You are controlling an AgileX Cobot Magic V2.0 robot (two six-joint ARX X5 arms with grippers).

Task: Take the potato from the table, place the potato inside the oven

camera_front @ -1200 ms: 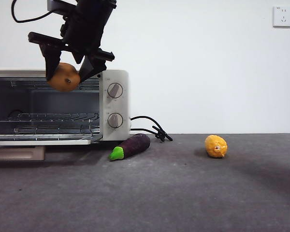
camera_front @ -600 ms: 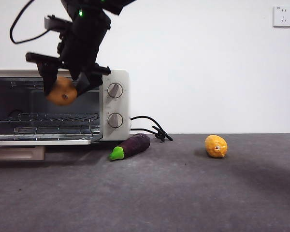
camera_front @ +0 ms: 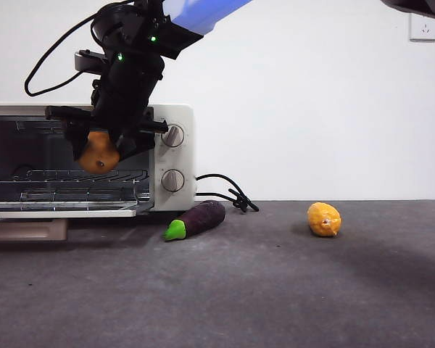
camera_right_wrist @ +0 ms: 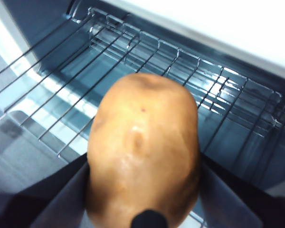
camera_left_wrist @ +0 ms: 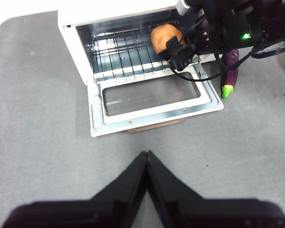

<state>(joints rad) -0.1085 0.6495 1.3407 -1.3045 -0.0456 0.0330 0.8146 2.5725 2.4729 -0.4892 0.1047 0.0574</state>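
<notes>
Potato going into oven

Right gripper (camera_front: 101, 148) is clamped on potato (camera_front: 98, 153) at oven (camera_front: 175, 156) mouth, just above rack (camera_left_wrist: 128, 52). I'd push deeper, lower level, then release. Left gripper (camera_left_wrist: 146, 159) pinched together, waiting.

Potato (camera_front: 98, 155) in right pincer (camera_front: 101, 148) at oven (camera_front: 170, 156) mouth

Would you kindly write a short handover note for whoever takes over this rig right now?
Right tool: shut on the potato, held in the air at the oven's open front, just above the wire rack.
Left tool: shut, empty, waiting over the table in front of the oven's dropped door.
Done: potato lifted off the table, brought to the oven.
Left: move it inside, set it on the rack, release, withdraw.
The eggplant and lemon lie on the table untouched.
</notes>
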